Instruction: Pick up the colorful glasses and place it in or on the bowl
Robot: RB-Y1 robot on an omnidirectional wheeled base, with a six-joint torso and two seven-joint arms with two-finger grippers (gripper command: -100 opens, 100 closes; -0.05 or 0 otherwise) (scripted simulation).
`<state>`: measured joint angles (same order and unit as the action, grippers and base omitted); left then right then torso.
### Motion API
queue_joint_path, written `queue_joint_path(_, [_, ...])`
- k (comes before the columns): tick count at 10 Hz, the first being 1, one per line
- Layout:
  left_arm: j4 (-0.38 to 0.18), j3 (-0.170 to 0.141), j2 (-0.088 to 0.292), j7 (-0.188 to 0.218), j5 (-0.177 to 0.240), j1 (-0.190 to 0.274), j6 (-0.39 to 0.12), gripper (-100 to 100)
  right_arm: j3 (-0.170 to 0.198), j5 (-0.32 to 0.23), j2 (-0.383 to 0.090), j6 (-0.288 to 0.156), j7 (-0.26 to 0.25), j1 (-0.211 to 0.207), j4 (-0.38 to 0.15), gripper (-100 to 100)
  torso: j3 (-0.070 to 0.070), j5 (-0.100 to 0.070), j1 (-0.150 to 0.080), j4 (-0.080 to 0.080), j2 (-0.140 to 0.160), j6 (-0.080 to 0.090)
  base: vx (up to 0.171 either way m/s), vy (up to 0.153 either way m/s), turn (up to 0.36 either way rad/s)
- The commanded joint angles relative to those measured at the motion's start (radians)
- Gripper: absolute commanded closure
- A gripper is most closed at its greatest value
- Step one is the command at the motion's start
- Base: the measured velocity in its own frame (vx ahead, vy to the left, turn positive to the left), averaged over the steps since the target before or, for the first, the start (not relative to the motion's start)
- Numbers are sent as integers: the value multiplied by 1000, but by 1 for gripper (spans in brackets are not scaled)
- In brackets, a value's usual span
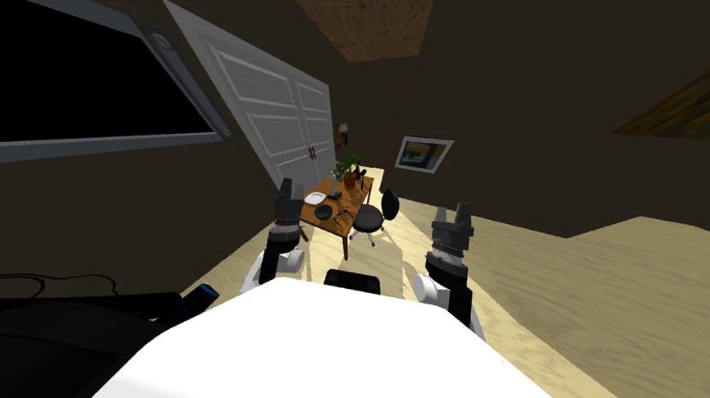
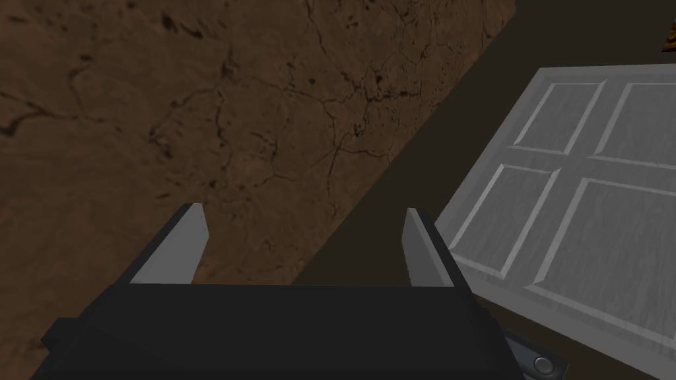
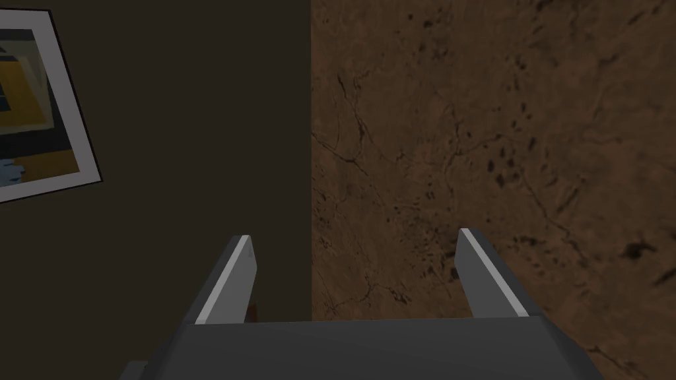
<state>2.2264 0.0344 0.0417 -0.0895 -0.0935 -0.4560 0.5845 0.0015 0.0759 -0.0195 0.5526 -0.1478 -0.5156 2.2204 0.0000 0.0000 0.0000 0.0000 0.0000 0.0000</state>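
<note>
Left gripper (image 2: 305,218) raised, jaws apart, empty. Right gripper (image 3: 356,237) likewise. Tabletop (image 1: 361,189) well ahead, chair (image 1: 369,217) beside it.

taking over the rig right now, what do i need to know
Left gripper: open, empty, raised. Right gripper: open, empty, raised likewise.
The wooden table stands far across the room, beside a black chair and near a white door. A white dish and small dark things lie on it; from here the glasses and bowl are too small to tell apart.
Done: nothing yet.
Left: drive to the table, find and grasp the glasses, set them in the bowl.
</note>
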Motion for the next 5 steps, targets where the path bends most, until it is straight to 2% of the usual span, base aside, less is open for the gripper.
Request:
queue_joint_path(1, [-18, 1, 33, -1, 1, 9, -20, -100, 0, 0, 0, 0, 0, 0, 0, 0, 0, 0, 0, 0, 0, 0, 5, -1, -24])
queue_joint_path(2, [-29, 2, 46, -1, 2, 14, -33, -100, 0, 0, 0, 0, 0, 0, 0, 0, 0, 0, 0, 0, 0, 0, 9, -1, -27])
queue_joint_path(3, [-60, 5, 66, -3, 3, 30, -67, -100, 0, 0, 0, 0, 0, 0, 0, 0, 0, 0, 0, 0, -1, 0, 15, 2, -46])
queue_joint_path(5, [-79, 6, 72, -4, 5, 39, -87, -100, 0, 0, 0, 0, 0, 0, 0, 0, -1, 0, 0, 0, -1, 0, 11, 1, -18])
